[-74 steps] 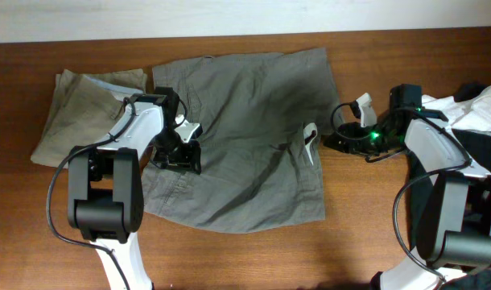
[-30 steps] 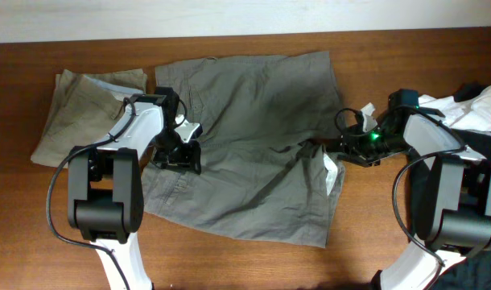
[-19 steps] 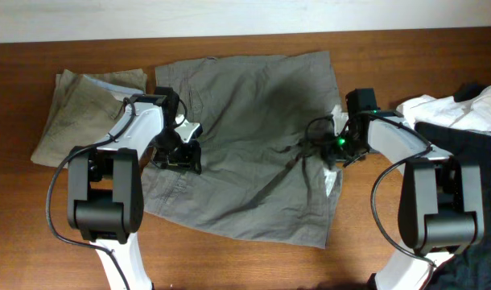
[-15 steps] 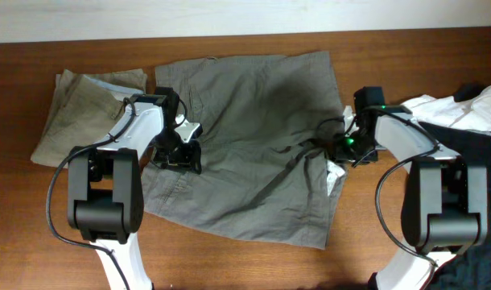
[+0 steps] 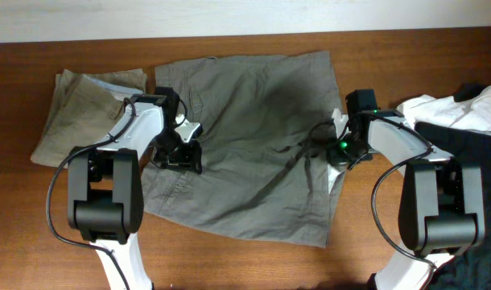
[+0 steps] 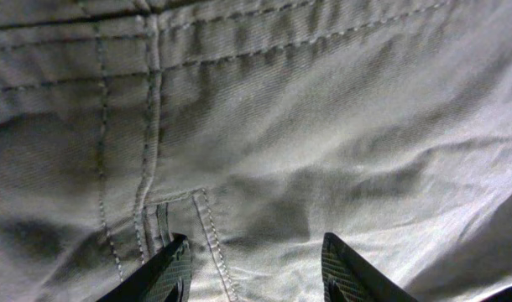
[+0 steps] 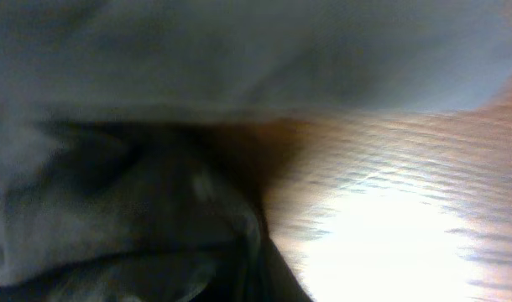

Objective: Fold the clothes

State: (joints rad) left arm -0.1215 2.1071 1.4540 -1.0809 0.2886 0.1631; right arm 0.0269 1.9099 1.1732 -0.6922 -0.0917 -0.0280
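Note:
Grey-green shorts point(image 5: 245, 105) lie spread flat in the middle of the wooden table. My left gripper point(image 5: 179, 153) rests on their left side near the waistband. In the left wrist view its fingers point(image 6: 256, 268) are open with the fabric and a stitched seam point(image 6: 147, 168) between them. My right gripper point(image 5: 314, 149) is at the shorts' right edge, where creases run together into it, and it looks shut on the fabric. The right wrist view is blurred, showing dark bunched cloth point(image 7: 155, 210) beside bare wood point(image 7: 390, 210). A white pocket lining point(image 5: 336, 173) shows at that edge.
A folded khaki garment point(image 5: 76, 113) lies at the left of the table. A pile of white and black clothes point(image 5: 455, 113) lies at the right edge. The table's back edge meets a white wall point(image 5: 245, 16).
The right gripper came in from the right onto the shorts' right edge. That edge was dragged outward and the hem shifted down-right. The left arm has not moved.

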